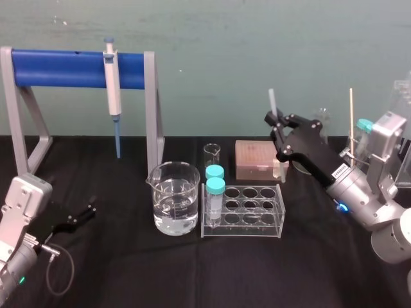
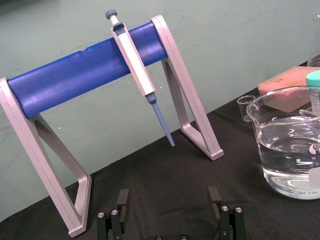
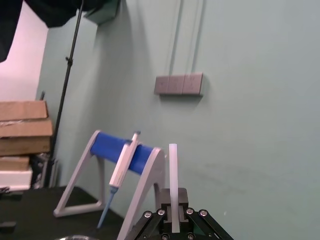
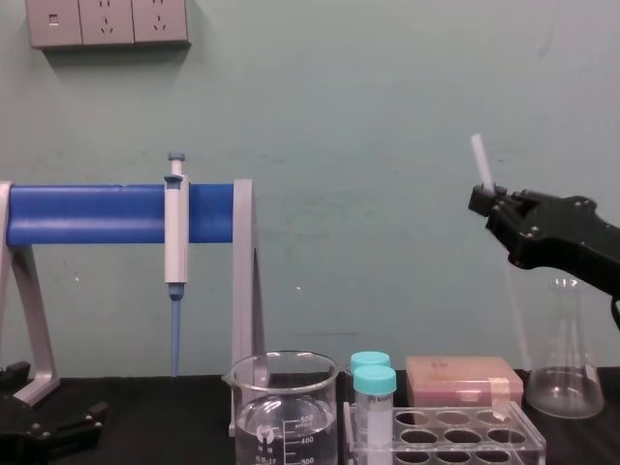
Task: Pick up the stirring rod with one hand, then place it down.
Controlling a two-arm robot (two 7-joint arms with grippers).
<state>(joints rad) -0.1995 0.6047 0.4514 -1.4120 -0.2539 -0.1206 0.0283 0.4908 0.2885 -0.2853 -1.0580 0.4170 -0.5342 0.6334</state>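
The stirring rod (image 1: pixel 271 102) is a translucent white stick held nearly upright in the air, above the back right of the table. My right gripper (image 1: pixel 275 121) is shut on it, and the rod's top pokes out above the black fingers. In the chest view the rod (image 4: pixel 480 160) rises from the right gripper (image 4: pixel 490 200) high above the flask. In the right wrist view the rod (image 3: pixel 173 170) stands between the closed jaws. My left gripper (image 1: pixel 82 213) rests low at the front left, open and empty (image 2: pixel 169 197).
A blue-barred stand (image 1: pixel 77 69) with a hanging pipette (image 1: pixel 113 90) fills the back left. Mid-table stand a water-filled beaker (image 1: pixel 174 205), a clear tube rack (image 1: pixel 244 210) with two teal-capped tubes and a pink box (image 1: pixel 257 160). A glass flask (image 4: pixel 565 363) and a thin stick (image 1: pixel 351 122) stand at right.
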